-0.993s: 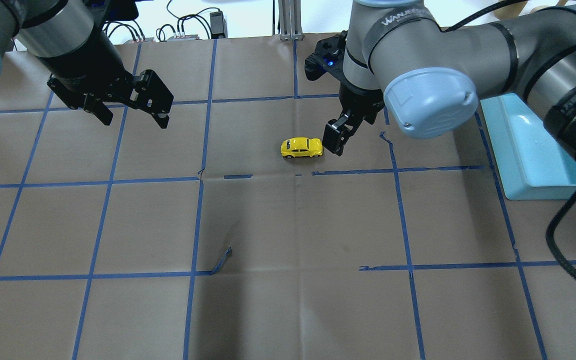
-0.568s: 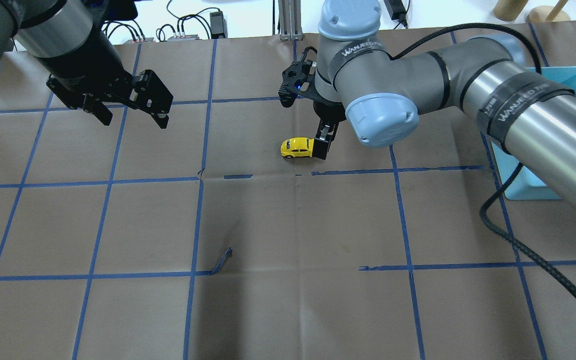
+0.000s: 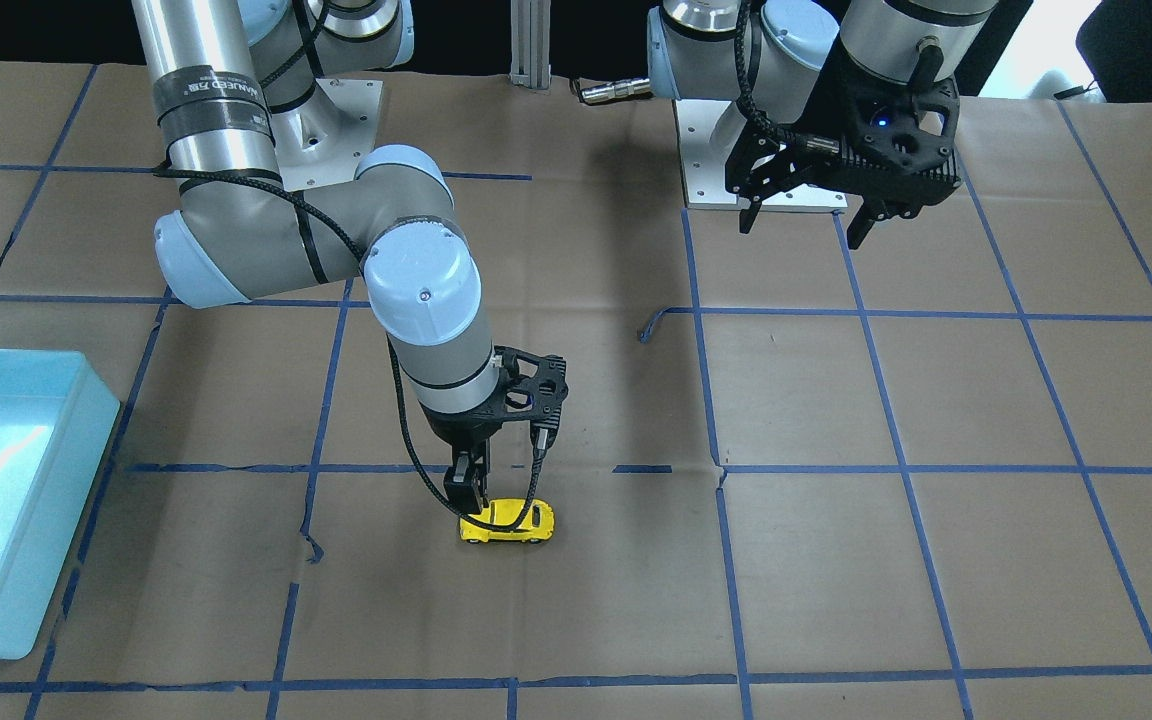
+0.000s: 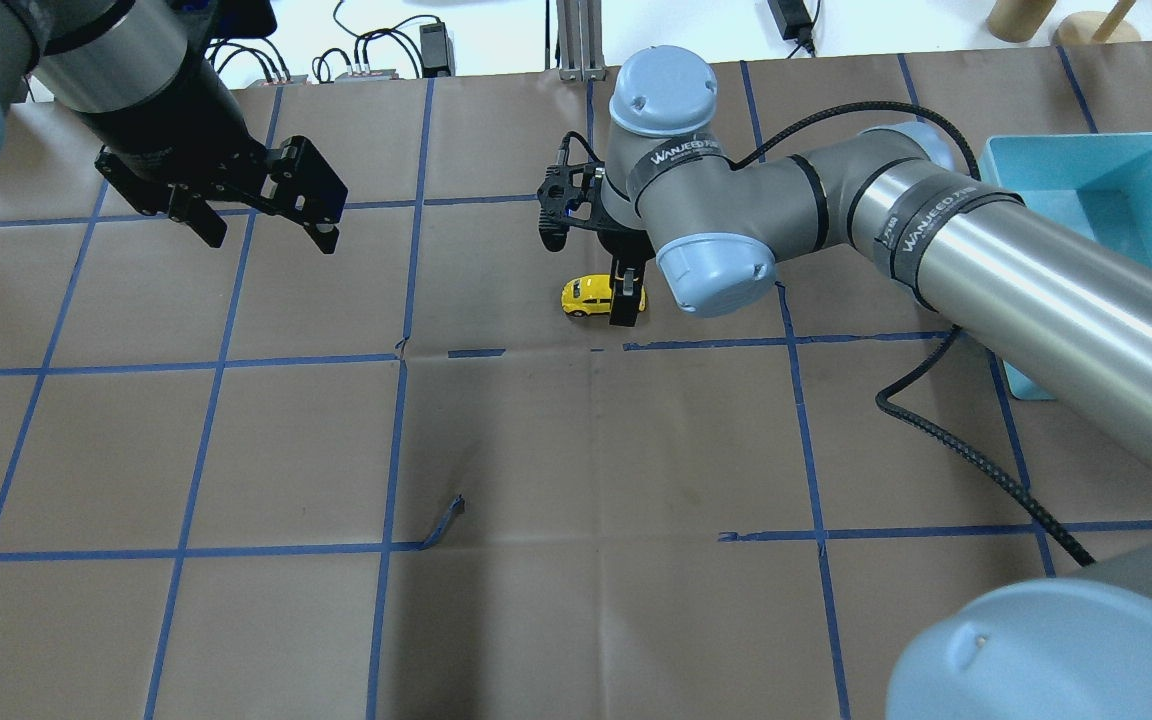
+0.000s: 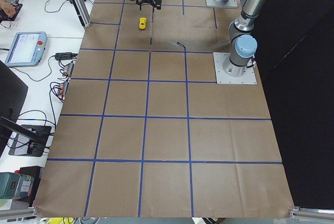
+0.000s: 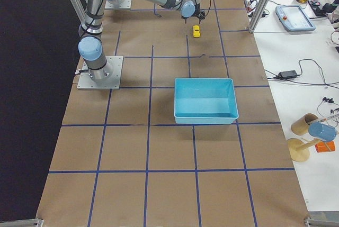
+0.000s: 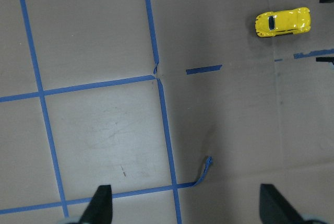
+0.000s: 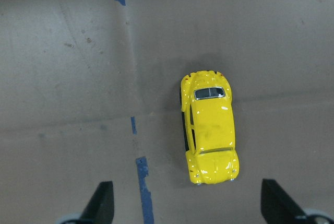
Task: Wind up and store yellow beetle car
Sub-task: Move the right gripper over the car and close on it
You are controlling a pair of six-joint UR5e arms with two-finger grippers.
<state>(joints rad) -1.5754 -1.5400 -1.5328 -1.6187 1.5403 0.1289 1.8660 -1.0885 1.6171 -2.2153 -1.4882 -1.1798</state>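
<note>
My right tool (image 8: 189, 205) hangs spread wide over the yellow beetle car (image 8: 209, 127) on the table (image 8: 78, 51), its 2 fingers lined up to pinch the sides. My left tool (image 7: 188, 205) waits aside, also spread.

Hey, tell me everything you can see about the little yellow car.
The yellow beetle car is a small glossy toy: rounded body, dark windows, black wheels. It stands on its wheels on the brown paper, beside blue tape. The open right gripper hangs over it, fingers clear of its sides.
</note>
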